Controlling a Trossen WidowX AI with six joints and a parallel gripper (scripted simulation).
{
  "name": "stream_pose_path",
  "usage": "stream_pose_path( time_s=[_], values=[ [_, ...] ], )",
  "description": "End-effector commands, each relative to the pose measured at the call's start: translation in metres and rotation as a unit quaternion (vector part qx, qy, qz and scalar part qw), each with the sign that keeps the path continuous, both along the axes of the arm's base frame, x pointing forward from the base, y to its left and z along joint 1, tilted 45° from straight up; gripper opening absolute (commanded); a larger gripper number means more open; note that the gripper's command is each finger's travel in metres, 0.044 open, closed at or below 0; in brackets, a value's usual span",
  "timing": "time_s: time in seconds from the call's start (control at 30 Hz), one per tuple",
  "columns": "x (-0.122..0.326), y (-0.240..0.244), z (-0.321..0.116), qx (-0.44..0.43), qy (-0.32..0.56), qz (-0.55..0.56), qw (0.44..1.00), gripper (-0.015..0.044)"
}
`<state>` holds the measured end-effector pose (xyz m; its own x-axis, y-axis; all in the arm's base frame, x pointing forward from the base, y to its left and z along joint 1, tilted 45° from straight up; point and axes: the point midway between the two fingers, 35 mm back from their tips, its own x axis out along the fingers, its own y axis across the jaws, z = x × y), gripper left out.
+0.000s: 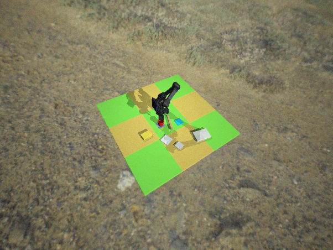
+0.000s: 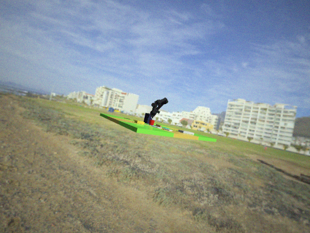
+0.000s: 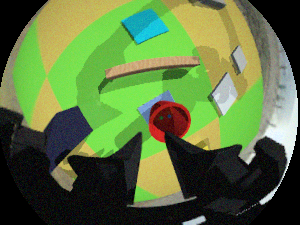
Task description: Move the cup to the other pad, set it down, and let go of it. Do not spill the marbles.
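A red cup [image 1: 161,124] [image 2: 152,122] [image 3: 180,130] stands upright on the blue-violet pad [image 3: 146,110]. In the wrist view a green marble [image 3: 161,118] and a blue marble [image 3: 169,116] show inside it. The other pad, cyan [image 1: 178,121] [image 3: 145,26], lies bare across a wooden bar. My gripper [image 3: 153,134] points down at the cup, its fingers part-way open with a gap between them. In the wrist view one fingertip overlaps the cup's near rim and the other is beside it. Whether they touch the cup cannot be told.
The wooden bar [image 1: 169,123] [image 3: 152,67] lies between the two pads. A yellow block [image 1: 146,135], a white tile [image 1: 166,139] [image 3: 224,95], a small grey-white tile [image 1: 179,145] [image 3: 239,60] and a larger white block [image 1: 202,135] lie around. A dark-blue block [image 3: 67,131] is near the arm.
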<state>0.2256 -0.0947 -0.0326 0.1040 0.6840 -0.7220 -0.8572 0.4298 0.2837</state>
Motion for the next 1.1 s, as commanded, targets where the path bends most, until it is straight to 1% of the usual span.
stream_pose_path(
  time_s=[0.0,1.07],
  values=[
    [0.002,0.003,-0.004,0.003,-0.003,0.0,1.0,0.0148],
    [0.007,0.04,-0.041,0.004,-0.004,0.0,1.0,0.0148]
  ],
)
